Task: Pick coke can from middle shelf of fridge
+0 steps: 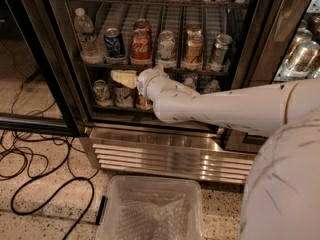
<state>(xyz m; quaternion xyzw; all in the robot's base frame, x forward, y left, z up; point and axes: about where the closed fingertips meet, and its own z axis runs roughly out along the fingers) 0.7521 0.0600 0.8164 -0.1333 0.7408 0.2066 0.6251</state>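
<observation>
We see the fridge (170, 154) with its left glass door (35, 59) swung open and the white arm (225, 109) reaching in from the right. The cream-coloured gripper (124, 78) points left at the end of that arm, just below the front rail of the middle shelf (175, 19) and in front of the small bottles (102, 91) on the rack underneath. We cannot tell whether the gripper is spread or pressed together, and it holds nothing that we can make out. The coke can (141, 47) stands upright at the front of the middle shelf, just above and a little to the right of the gripper, apart from it. Left of the coke can stands the blue Pepsi can (114, 43), and further left a clear water bottle (86, 34). On its right we see a pale can (166, 46), then the gold-orange can (194, 49), then a silver-green can (220, 49) that tilts to the right. Another red-topped can (142, 25) stands behind the coke can. More cans (302, 54) show behind the glass of the right-hand compartment. On the speckled floor in front of the ribbed base panel sits a clear plastic bin (150, 209), and black cables (30, 174) loop across the floor to its left.
</observation>
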